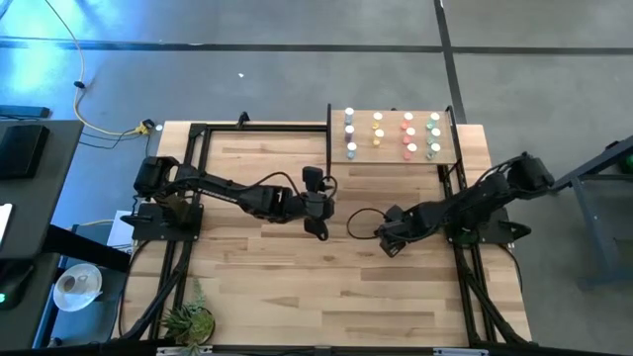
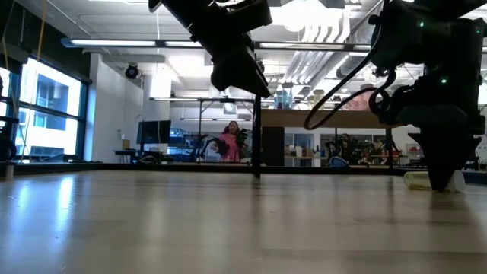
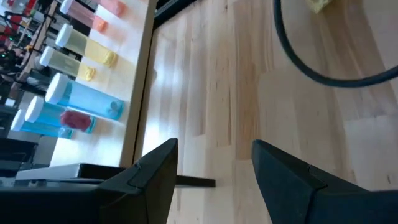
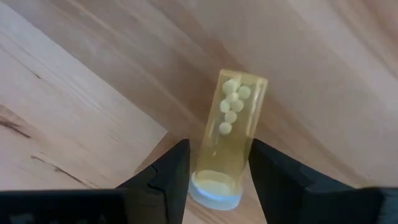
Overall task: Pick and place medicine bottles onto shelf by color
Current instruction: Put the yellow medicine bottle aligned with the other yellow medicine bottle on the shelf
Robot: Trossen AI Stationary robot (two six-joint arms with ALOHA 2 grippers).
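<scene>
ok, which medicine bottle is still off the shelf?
The yellow bottle lying on its side on the tabletop, between the fingers of the right end effector. The other bottles stand upright on the shelf, in columns by colour.

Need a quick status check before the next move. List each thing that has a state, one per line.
left gripper: open, empty, above the table near the shelf.
right gripper: fingers astride the yellow bottle, low at the tabletop.
yellow bottle: lying on the table between the right fingers, pills inside, white cap on.
shelf: holds upright bottles in colour columns.
bottles on shelf: upright, capped.
</scene>
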